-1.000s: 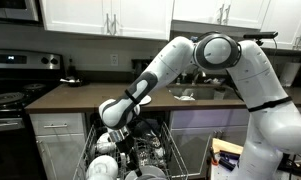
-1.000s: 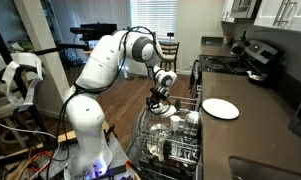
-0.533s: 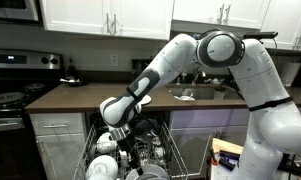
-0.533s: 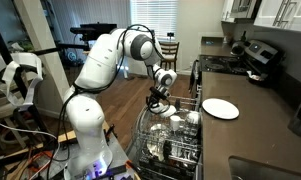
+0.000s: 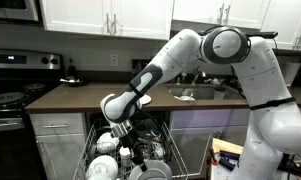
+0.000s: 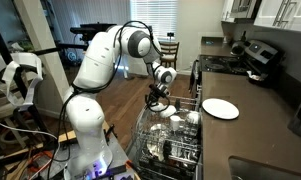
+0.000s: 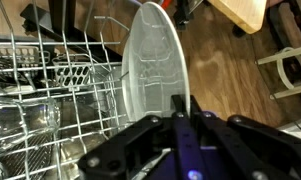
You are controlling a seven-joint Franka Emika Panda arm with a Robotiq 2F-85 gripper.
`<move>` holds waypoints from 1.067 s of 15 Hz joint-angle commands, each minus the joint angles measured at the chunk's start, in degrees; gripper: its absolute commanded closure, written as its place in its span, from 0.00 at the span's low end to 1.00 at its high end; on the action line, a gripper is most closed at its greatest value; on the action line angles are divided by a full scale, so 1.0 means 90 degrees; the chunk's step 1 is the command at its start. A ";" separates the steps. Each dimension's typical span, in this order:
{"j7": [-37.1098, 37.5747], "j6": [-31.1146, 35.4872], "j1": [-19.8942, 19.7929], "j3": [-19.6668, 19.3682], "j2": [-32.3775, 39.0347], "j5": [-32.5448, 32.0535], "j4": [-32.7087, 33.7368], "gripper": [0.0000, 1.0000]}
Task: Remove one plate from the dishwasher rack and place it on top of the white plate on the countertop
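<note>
The white arm (image 5: 195,52) bends down from above the counter toward the open dishwasher. The dark brown countertop (image 6: 258,135) runs along over white cabinets (image 5: 58,135). Below its front edge the dishwasher rack (image 6: 175,150) stands pulled out, a pale wire basket with upright tines and a crowd of white dishes (image 5: 105,165) in it. The white plate (image 6: 220,108) lies flat on the countertop, close to the front edge above the rack and well apart from the gripper. In the wrist view a pale plate (image 7: 155,60), somewhat translucent, stands on edge at the outer side of the rack (image 7: 45,95), with the wooden floor (image 7: 240,75) beyond it. The gripper (image 7: 185,120) reaches down at that side of the rack, as both exterior views show (image 6: 157,97), and its jaws are pressed onto the rim of the pale plate, pinching it between them. The plate's lower rim is hidden behind the dark fingers (image 7: 140,135), so it may sit among the tines or hang just above them; the views do not settle which.
</note>
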 commanded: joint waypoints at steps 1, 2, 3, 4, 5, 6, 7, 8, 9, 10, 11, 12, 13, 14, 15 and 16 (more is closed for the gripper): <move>0.0292 -0.0290 0.0069 -0.0015 -0.0458 0.0155 -0.0289 0.98; 0.0361 -0.0294 0.0093 -0.0025 -0.0505 0.0143 -0.0317 0.98; 0.0475 -0.0291 0.0133 -0.0054 -0.0559 0.0107 -0.0356 0.98; 0.0571 -0.0287 0.0177 -0.0084 -0.0605 0.0059 -0.0386 0.98; 0.0696 -0.0300 0.0221 -0.0112 -0.0657 0.0003 -0.0411 0.98; 0.0809 -0.0280 0.0262 -0.0141 -0.0701 -0.0054 -0.0442 0.98; 0.0943 -0.0277 0.0312 -0.0172 -0.0750 -0.0107 -0.0468 0.98; 0.1048 -0.0280 0.0353 -0.0192 -0.0785 -0.0164 -0.0488 0.98; 0.1187 -0.0273 0.0411 -0.0223 -0.0824 -0.0249 -0.0511 0.98; 0.1353 -0.0271 0.0470 -0.0257 -0.0862 -0.0360 -0.0534 0.98; 0.1513 -0.0270 0.0528 -0.0287 -0.0891 -0.0453 -0.0557 0.98; 0.1693 -0.0270 0.0593 -0.0319 -0.0910 -0.0566 -0.0573 0.98; 0.1810 -0.0273 0.0640 -0.0332 -0.0929 -0.0650 -0.0593 0.98; 0.1948 -0.0283 0.0690 -0.0358 -0.0933 -0.0768 -0.0603 0.98; 0.2037 -0.0284 0.0727 -0.0372 -0.0947 -0.0861 -0.0618 0.98; 0.2087 -0.0259 0.0747 -0.0382 -0.0954 -0.0932 -0.0639 0.98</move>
